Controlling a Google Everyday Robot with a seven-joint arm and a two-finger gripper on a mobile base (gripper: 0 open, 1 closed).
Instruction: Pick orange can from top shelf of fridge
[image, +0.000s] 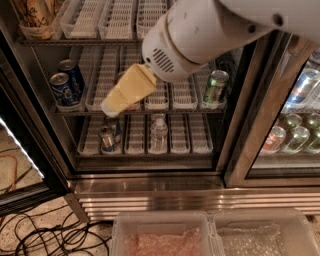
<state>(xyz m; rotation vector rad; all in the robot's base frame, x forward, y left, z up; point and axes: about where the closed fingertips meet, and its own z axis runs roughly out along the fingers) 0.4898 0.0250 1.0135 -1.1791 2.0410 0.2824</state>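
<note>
The orange can (36, 14), orange-gold with dark patterning, stands at the far left of the top shelf (120, 41) of the open fridge (150, 165), partly cut off by the top edge of the view. My gripper (112, 104), pale yellow, hangs from the big white arm (200, 35) in front of the middle shelf. It points down-left, well below and to the right of the orange can. It covers the spot where the red cola can stood. It holds nothing that I can see.
Two blue cans (64, 87) stand at the left of the middle shelf and a green can (216, 86) at its right. A small can (106, 138) and a bottle (158, 132) are on the lower shelf. Glass door with cans (295, 130) at right. Plastic bins (165, 220) below. Cables (45, 235) on the floor.
</note>
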